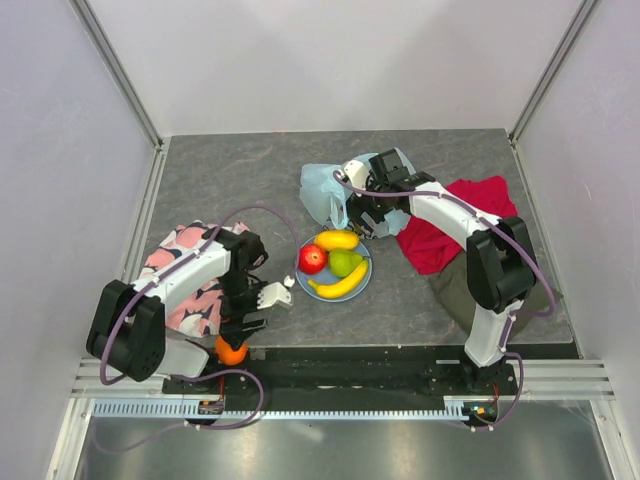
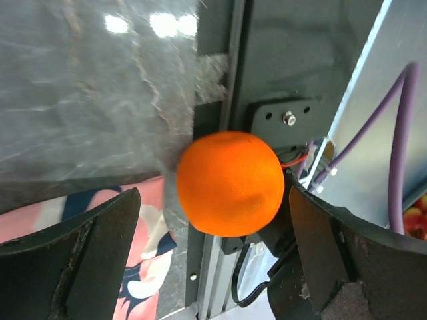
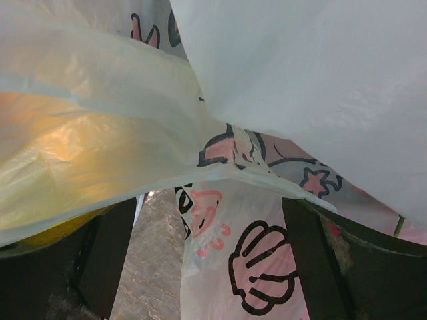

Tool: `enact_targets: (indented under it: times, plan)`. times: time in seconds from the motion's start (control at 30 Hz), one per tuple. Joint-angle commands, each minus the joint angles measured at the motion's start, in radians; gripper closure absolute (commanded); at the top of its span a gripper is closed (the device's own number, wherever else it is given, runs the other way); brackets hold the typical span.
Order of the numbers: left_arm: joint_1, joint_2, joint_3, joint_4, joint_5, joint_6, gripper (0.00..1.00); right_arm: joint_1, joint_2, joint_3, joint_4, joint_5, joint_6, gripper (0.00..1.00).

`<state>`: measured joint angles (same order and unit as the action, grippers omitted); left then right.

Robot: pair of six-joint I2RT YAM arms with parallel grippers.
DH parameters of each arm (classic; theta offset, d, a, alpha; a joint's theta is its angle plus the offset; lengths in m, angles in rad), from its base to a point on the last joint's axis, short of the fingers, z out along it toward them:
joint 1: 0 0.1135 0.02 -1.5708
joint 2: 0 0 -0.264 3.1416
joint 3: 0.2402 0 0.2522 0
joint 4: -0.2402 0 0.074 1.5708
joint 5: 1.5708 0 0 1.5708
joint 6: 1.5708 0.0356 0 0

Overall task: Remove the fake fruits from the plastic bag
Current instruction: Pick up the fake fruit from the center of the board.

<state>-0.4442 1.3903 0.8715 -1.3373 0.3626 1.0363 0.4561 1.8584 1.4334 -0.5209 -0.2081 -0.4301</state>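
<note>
Left wrist: my left claw (image 2: pixel 213 220) stands apart above the orange (image 2: pixel 229 183), lying free on the base rail (image 2: pixel 217 60), out of the bag (image 1: pixel 320 190). My right claw (image 3: pixel 207 247), also apart, straddles bag film, probably steadying it.

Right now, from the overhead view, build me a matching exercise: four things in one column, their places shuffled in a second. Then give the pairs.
Things
1. orange
2. banana
3. plastic bag
4. red cloth

Places
A. on the blue plate
B. under the right arm
C. at the near edge of the table, below the open left gripper
D. behind the plate, at the right gripper

Pairs: 1-C, 2-A, 3-D, 4-B
</note>
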Motion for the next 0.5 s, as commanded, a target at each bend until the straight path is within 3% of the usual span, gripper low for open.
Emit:
enact_targets:
  times: [0.0,0.2,0.33,0.43,0.47]
  plan:
    - [-0.019,-0.050,-0.051,-0.128,-0.063,0.082,0.01,0.000,0.005,0.016,-0.016,0.007,0.004,0.02]
    - [-0.065,-0.025,-0.123,-0.033,-0.131,0.050,0.01,0.000,0.035,0.045,-0.031,-0.008,0.004,0.02]
    - [-0.076,0.039,-0.092,-0.026,-0.119,0.011,0.01,0.000,0.071,0.093,-0.054,-0.013,-0.004,0.02]
    - [-0.077,0.056,-0.074,-0.031,-0.102,0.014,0.21,-0.002,0.082,0.120,-0.062,-0.011,-0.010,0.02]
    - [-0.077,0.058,-0.060,-0.037,-0.094,0.014,0.39,0.000,0.082,0.127,-0.062,-0.010,-0.010,0.02]
